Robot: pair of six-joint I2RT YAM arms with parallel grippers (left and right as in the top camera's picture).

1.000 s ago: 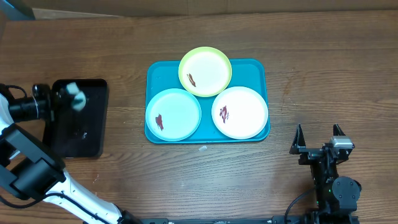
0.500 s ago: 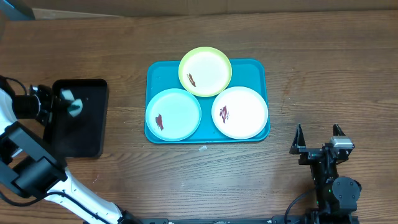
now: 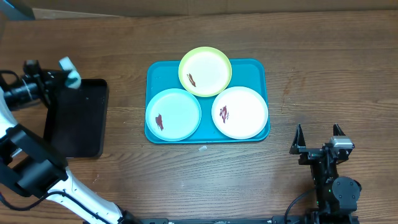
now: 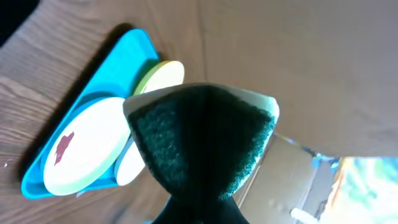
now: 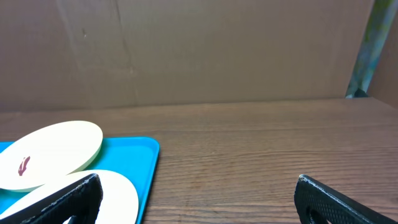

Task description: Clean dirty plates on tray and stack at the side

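The turquoise tray [image 3: 255, 66] lies mid-table with three plates on it, each with a dark-red smear: yellow-green [image 3: 205, 71] at the back, overlapping the rims of the pale blue [image 3: 173, 114] and white [image 3: 240, 112] plates. My left gripper [image 3: 61, 78] is shut on a sponge [image 3: 70, 72] above the far corner of the black tray. In the left wrist view the sponge's dark green pad [image 4: 202, 137] hides the jaws. My right gripper [image 3: 319, 140] is open and empty, right of the tray; its view shows the white plate [image 5: 118, 193] and the yellow-green plate [image 5: 53, 149].
A smaller black tray [image 3: 78, 121] lies at the left of the table. A tiny white scrap [image 3: 202, 148] lies on the wood just in front of the turquoise tray. A cardboard wall stands behind the table.
My left gripper has risen off the black tray with the sponge and moved toward that tray's far edge. The plates and my right arm have not moved.
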